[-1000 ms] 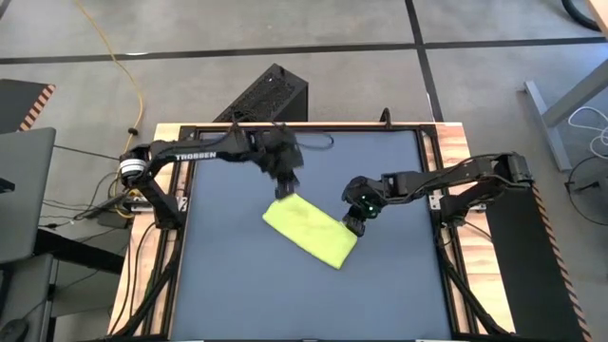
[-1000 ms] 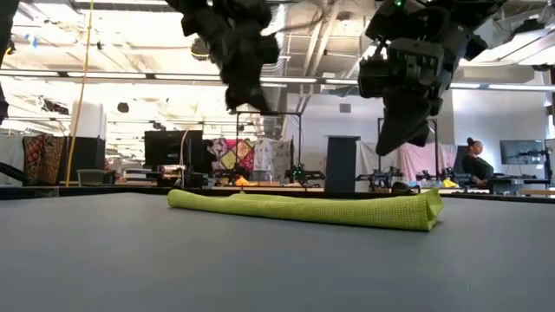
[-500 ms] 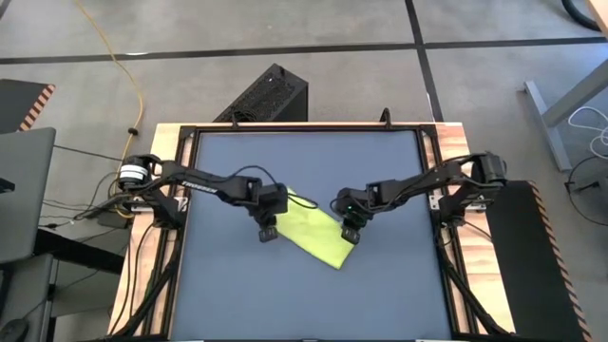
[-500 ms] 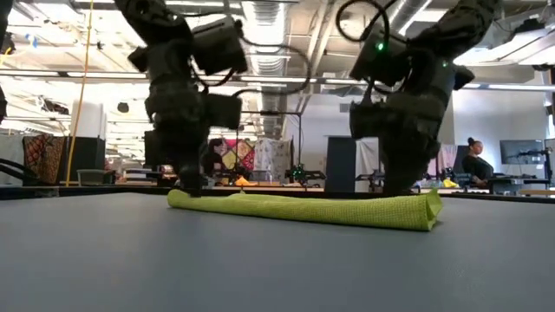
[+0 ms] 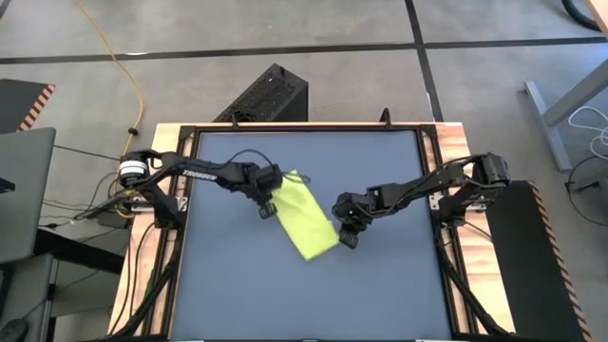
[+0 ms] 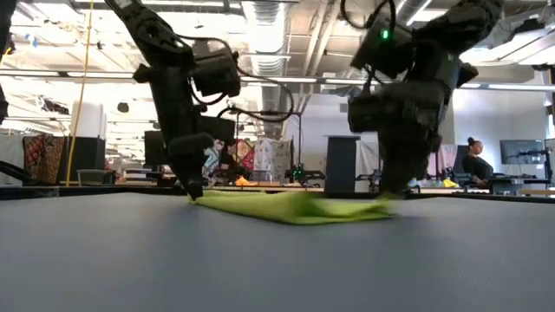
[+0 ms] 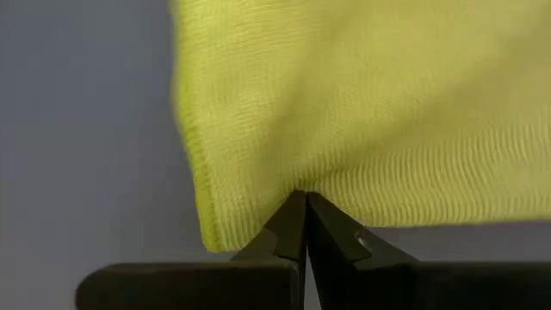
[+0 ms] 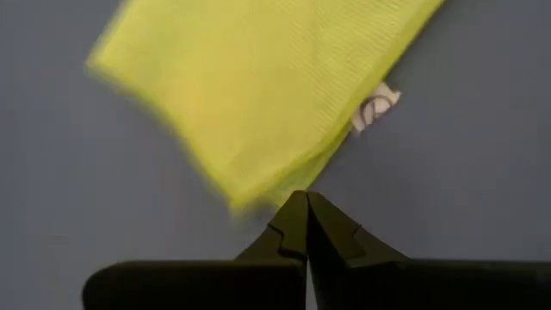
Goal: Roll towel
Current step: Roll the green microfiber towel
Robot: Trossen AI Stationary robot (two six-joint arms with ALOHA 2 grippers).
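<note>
The lime towel (image 5: pixel 306 217) lies folded flat on the dark table (image 5: pixel 237 294), slanting from the far left to the near right. It also shows in the low view (image 6: pixel 295 208). A white tag (image 8: pixel 374 108) sticks out of one long edge. My left gripper (image 5: pixel 269 205) is shut at the towel's left long edge, near its far end. My right gripper (image 5: pixel 347 235) is shut at the towel's right side, near its near end. Both are down at table height in the low view, the left gripper (image 6: pixel 192 192) and the right gripper (image 6: pixel 390 192). My left gripper presses on the towel's edge (image 7: pixel 274 212) with its two shut fingertips, close to a corner. The fingers come from above, pointing down. The towel lies flat on the table. My right gripper has the towel's edge (image 8: pixel 274 195) at its shut fingertips, not pinched, close to a corner. The fingers come from above, pointing down. The towel rests on the table.
Bare table lies toward the near edge and on both sides of the towel. A black box (image 5: pixel 271 95) stands on the floor beyond the far edge. The table's frame (image 5: pixel 432 152) rims the surface. A person (image 6: pixel 475 165) sits far back in the room.
Both grippers have come down from above the towel to table height at its two ends. My left gripper then went toward the far edge. The towel has turned about on the table and now lies more far-to-near than before, its near end staying by my right gripper.
</note>
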